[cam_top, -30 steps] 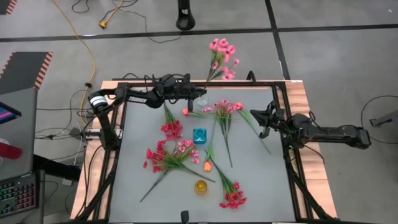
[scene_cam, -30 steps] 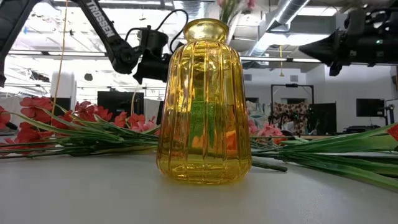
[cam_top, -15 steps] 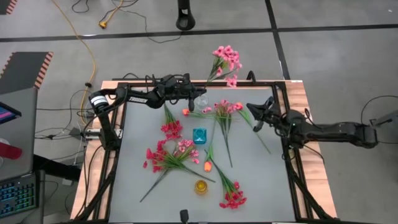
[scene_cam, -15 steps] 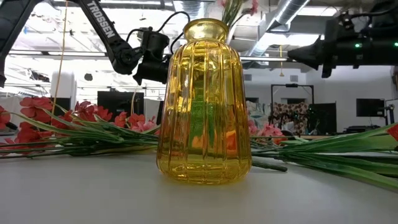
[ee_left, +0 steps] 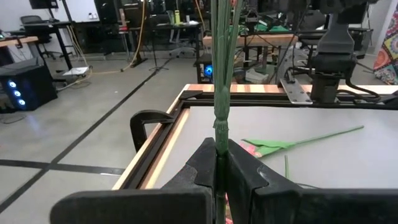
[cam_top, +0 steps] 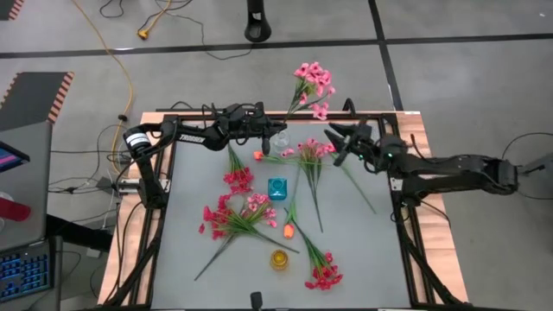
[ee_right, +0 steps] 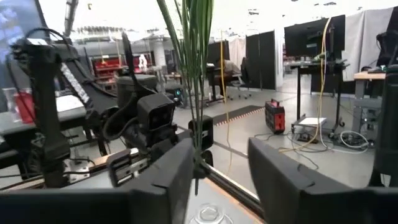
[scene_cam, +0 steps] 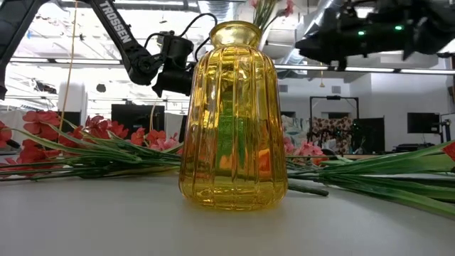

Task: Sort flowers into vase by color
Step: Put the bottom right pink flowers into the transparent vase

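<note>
Right arm closes in on the held pink spray

Moved inward since a second ago, the right hand now sits over the far right part of the tabletop, just beside the pink blossoms lying there, where before it hung back near the right rail. Its fingers are spread, with nothing between them.

The pink spray is up off the tabletop — its blossoms reach out past the far edge, its stems run straight up from the left hand, which is pressed together on them. That hand hovers at the far edge, near a small clear vase; the blossoms have tipped slightly compared with the earliest picture.

On the tabletop lie the other flowers: a red spray below the left hand, a mixed red and pink bunch toward the left, a pink spray near the middle, a red one at the near side. An orange bud lies beside a blue vase — closer to the near edge stands a yellow vase, which fills the low view.
</note>
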